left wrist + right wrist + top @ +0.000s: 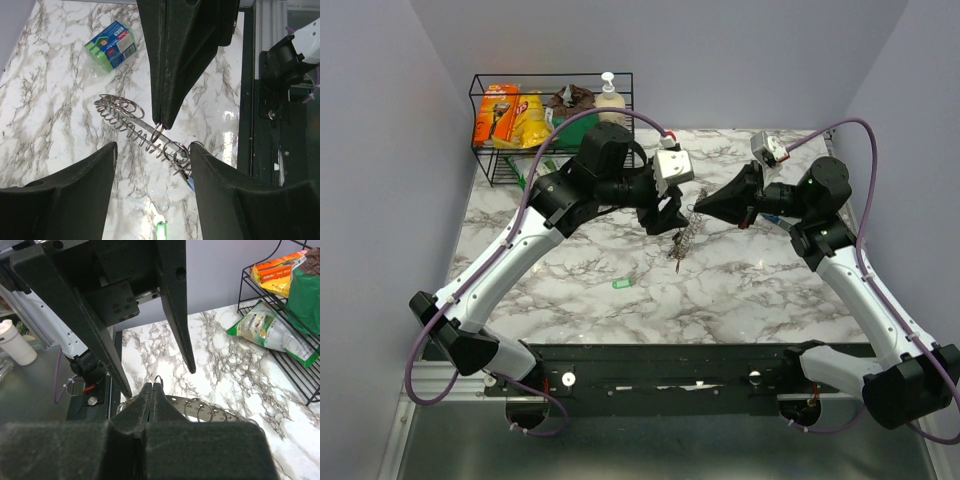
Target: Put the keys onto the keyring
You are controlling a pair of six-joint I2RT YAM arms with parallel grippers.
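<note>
Pinched in the clenched right jaws: one small loop of the keyring (pixel 125 117), a slanting string of wire rings and silver keys hanging over the middle of the marble worktop (pixel 750 290). Cannot tell whether its lower end touches the marble. Released on the left: left jaws spread wide, one finger (pixel 65 195) to each side of the keyring's lower half, gripping nothing. At that lower end, partly hidden by the other left finger, a blue key (pixel 191 184). Flat on the worktop nearer the arm bases, apart from the keyring, a green key (pixel 623 283). Farther off in the left wrist view, a green sponge packet (pixel 110 44) with a blue label. At the far left corner, a black wire rack (pixel 520 77) holding orange and yellow packets, with a soap pump bottle (pixel 610 98) beside them.
</note>
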